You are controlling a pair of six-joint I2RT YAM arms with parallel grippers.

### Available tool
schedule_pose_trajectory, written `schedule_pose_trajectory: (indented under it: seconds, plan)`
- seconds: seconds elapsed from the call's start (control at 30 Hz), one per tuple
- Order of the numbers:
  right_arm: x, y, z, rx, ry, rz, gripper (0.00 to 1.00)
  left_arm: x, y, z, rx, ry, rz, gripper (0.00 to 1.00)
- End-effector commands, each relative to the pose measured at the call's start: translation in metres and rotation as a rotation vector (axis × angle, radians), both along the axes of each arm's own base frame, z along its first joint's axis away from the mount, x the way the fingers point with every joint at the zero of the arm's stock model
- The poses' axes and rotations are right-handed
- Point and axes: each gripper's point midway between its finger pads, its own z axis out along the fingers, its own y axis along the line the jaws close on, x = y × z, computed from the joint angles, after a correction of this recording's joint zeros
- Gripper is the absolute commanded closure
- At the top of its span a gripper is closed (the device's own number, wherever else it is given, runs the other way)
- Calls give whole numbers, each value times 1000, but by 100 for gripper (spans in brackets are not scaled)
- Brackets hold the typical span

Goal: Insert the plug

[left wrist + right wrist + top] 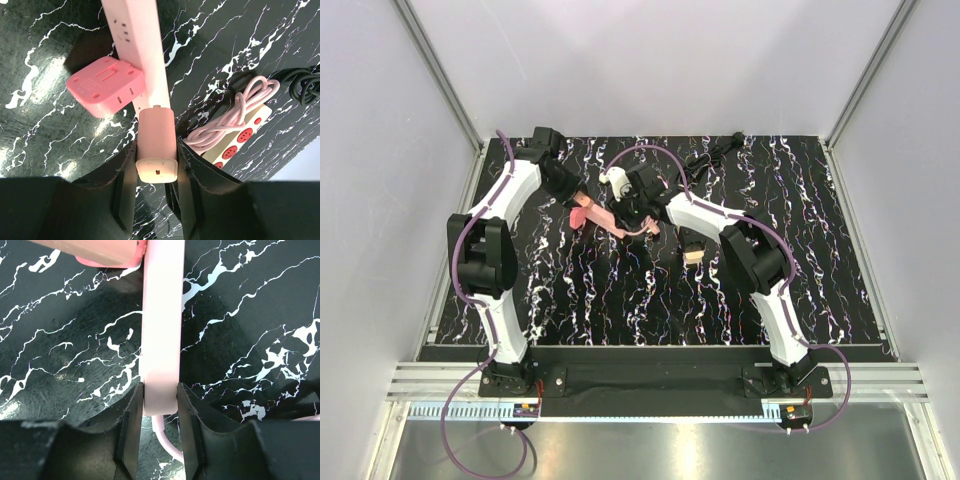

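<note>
Left wrist view: my left claw [156,150] is clenched on a peach-coloured block in front of the pink power strip [142,50], one finger on each side. The pink plug [105,85], a squarish block, sits against the strip's socket face just beyond my fingers; I cannot tell whether its pins are fully in. Off to the right on the marbled table [40,125] lie a white strip with red sockets [240,142] and a coiled pink cable [240,112]. From the right wrist, my right claw [160,390] has the pink strip between its fingers, not yet closed on it.
</note>
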Motion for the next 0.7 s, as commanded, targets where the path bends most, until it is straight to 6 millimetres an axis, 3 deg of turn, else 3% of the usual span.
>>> schedule_pose_trajectory:
  seconds: [0.0, 0.17, 0.33, 0.47, 0.6, 0.67]
  plan:
    - [-28, -2, -7, -45, 60, 41, 60, 7, 3, 30, 0, -96, -8, 100]
    - [-28, -1, -9, -45, 65, 48, 70, 7, 5, 30, 7, -97, -9, 100]
    - [-33, 5, -16, -19, 105, 66, 99, 3, 4, 28, 21, -95, -21, 100]
    - [-39, 14, -24, 16, 193, 69, 100, -4, 4, 31, 64, -112, -30, 100]
    - [-36, 11, -40, -20, 238, 39, 100, -8, 1, 29, 72, -106, -46, 100]
    - [-30, 7, -38, -26, 226, 3, 90, -10, 2, 26, 81, -100, -47, 100]
